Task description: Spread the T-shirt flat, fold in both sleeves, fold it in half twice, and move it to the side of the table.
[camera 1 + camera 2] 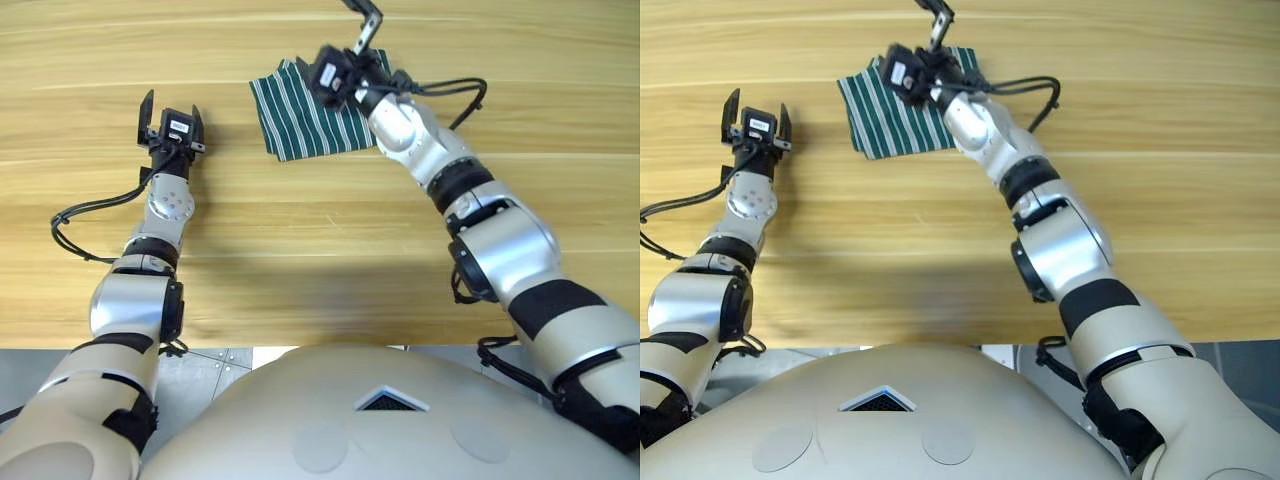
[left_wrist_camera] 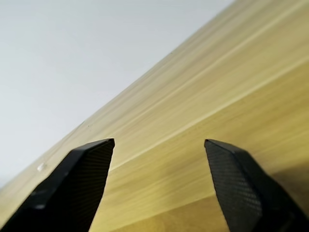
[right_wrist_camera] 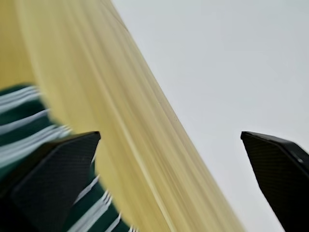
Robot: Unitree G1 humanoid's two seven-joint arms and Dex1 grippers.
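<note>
Green-and-white striped T-shirt (image 1: 300, 120) lies as a small folded rectangle on the wooden bench (image 1: 300, 230). Right pincer (image 3: 171, 136) sits at the shirt's far edge, fingers spread wide, nothing between them. One finger (image 3: 53, 179) is over the striped cloth; contact cannot be judged. Left pincer (image 1: 172, 103) is low over bare wood, only part open and holding nothing. The shirt lies well apart from it, on its right-hand side.
</note>
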